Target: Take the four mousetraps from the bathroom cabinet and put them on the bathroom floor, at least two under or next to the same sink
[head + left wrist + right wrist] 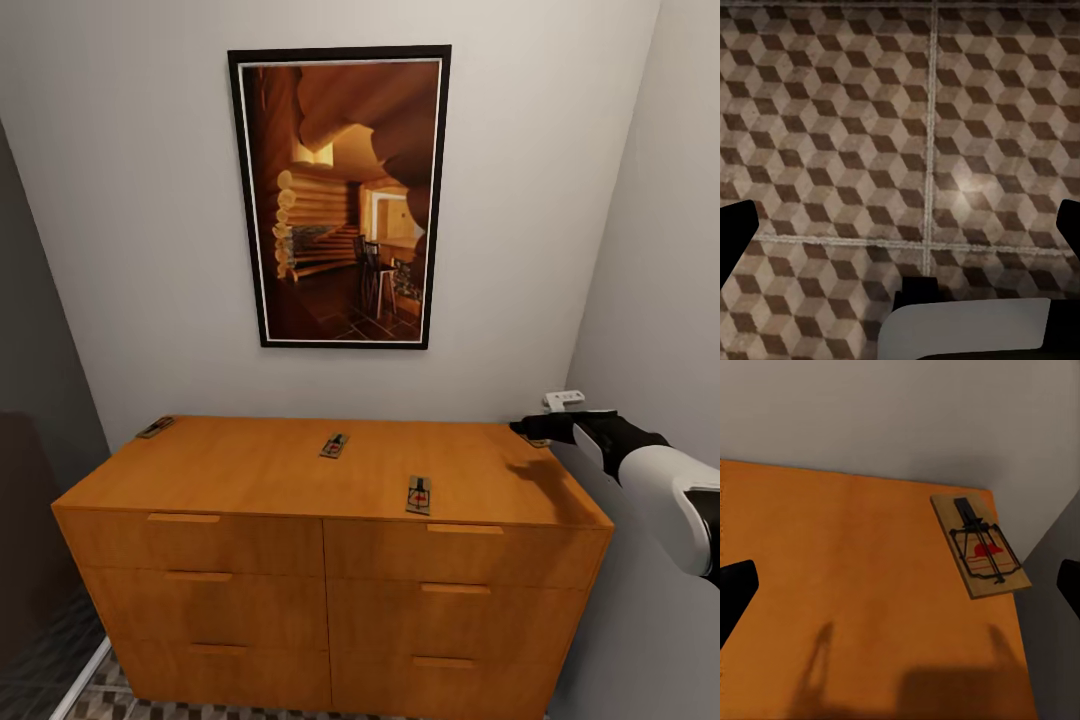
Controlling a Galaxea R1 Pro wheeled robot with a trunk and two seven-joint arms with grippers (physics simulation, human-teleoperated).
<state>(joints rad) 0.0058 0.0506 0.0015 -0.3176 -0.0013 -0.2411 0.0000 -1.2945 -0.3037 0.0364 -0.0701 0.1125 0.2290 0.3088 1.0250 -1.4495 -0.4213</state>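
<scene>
Framed log-cabin picture (340,197) on wall

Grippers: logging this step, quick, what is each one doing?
Left gripper: open, empty, above the tiled floor.
Right gripper: open, empty, above the cabinet, near a mousetrap.

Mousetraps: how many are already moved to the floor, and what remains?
None moved: three mousetraps lie on the cabinet, a fourth at its far right corner. The right gripper hovers open above that one. All four remain.
</scene>
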